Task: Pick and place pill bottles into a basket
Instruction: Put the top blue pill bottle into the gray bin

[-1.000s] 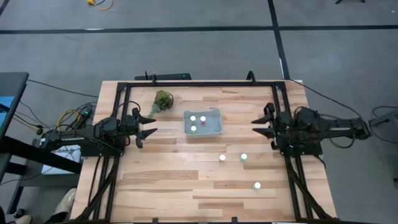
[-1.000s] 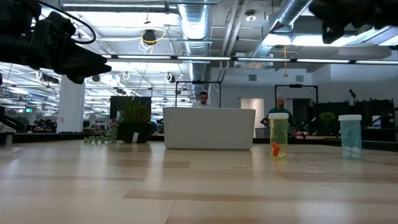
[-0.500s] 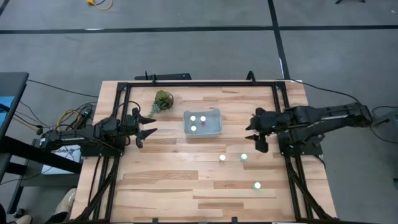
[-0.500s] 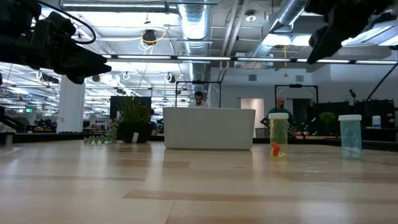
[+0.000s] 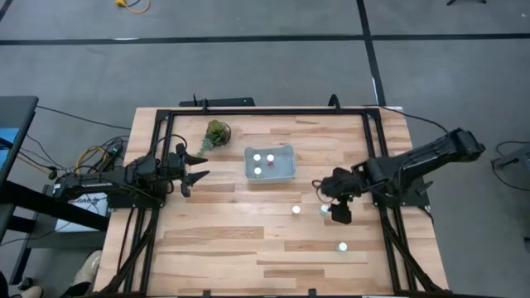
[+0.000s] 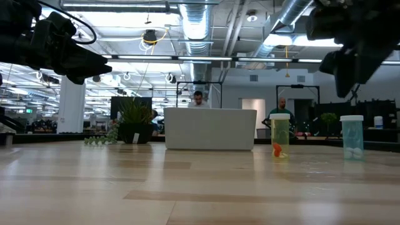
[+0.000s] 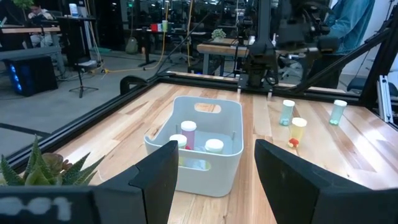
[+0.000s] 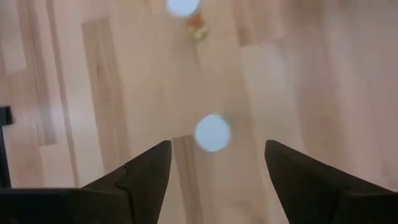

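**Right claw spread above a white-capped bottle**

I see three loose white-capped pill bottles on the pale wooden table [image 5: 224, 240]; the middle one [image 5: 325, 209] stands below my right gripper [image 5: 333, 199], fingers spread wide, nothing pinched. The pale blue-grey plastic bin [image 5: 269, 163] sits near the table's middle, three bottles inside. My left gripper [image 5: 197, 166] hangs open at the left edge, beside the green leafy sprig [image 5: 217, 133].

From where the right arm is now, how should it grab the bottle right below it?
Grip the bottle by its sides just under the white cap, coming straight down. It stands upright and apart from the other bottles, and the right gripper already hangs over it with jaws open either side.
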Available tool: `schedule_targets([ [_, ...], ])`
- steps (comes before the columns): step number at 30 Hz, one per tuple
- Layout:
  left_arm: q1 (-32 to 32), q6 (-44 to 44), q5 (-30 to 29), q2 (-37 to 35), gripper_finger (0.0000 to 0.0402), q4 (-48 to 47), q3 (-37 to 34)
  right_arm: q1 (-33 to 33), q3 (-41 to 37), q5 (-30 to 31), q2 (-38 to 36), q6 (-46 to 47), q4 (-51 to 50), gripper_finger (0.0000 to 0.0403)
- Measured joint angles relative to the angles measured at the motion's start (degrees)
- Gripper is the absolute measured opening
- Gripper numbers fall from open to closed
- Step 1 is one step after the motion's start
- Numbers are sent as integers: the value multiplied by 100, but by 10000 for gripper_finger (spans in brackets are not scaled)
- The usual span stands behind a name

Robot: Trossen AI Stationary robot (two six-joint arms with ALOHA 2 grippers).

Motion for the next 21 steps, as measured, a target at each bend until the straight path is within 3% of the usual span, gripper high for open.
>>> schedule_targets([
  [8, 0, 21, 0, 0, 201, 0, 1, 488, 2, 323, 692, 243, 186, 254],
  [21, 0, -14, 0, 0, 201, 0, 1, 351, 2, 476, 1710, 51, 565, 250],
])
